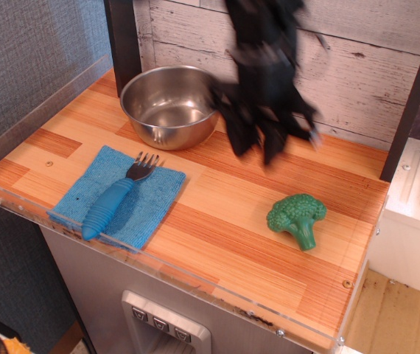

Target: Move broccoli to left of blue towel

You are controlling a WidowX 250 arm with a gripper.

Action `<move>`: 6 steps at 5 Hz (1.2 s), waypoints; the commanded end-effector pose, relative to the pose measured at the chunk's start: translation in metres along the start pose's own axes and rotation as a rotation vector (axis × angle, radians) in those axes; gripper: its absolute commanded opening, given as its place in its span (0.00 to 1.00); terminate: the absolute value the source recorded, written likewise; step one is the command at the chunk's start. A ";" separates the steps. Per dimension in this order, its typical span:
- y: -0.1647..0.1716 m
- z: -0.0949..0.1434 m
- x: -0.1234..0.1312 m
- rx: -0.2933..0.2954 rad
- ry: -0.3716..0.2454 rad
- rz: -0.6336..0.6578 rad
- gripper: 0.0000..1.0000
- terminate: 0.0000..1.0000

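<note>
Green broccoli (pixel 297 218) lying free, well below blurred hand (pixel 258 144), fingers spread

A black robot arm, heavily smeared by motion blur, with a thick dark upper body. At its lower end a black claw (pixel 260 147) shows two broad, dark prongs. Finer details such as screws or markings cannot be made out.

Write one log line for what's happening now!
gripper: blurred, above table, empty | broccoli: lying right of blue towel, moved slightly | fork: on towel
</note>
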State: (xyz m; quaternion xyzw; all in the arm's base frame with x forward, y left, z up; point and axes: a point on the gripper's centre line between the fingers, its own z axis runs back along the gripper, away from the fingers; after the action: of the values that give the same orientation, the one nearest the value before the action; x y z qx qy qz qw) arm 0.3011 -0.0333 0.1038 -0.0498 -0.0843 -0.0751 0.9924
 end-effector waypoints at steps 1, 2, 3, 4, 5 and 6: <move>0.054 0.033 -0.004 -0.037 0.017 -0.058 0.00 0.00; 0.019 0.016 -0.011 0.032 0.015 -0.066 1.00 0.00; -0.007 0.000 -0.011 0.101 -0.006 -0.030 1.00 0.00; -0.031 -0.016 -0.003 0.134 -0.024 -0.022 1.00 0.00; -0.045 -0.027 0.009 0.151 -0.082 0.050 1.00 0.00; -0.046 -0.036 0.018 0.138 -0.107 0.105 1.00 0.00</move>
State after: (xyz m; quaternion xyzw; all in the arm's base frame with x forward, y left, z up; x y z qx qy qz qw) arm 0.3078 -0.0852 0.0622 0.0162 -0.1183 -0.0135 0.9928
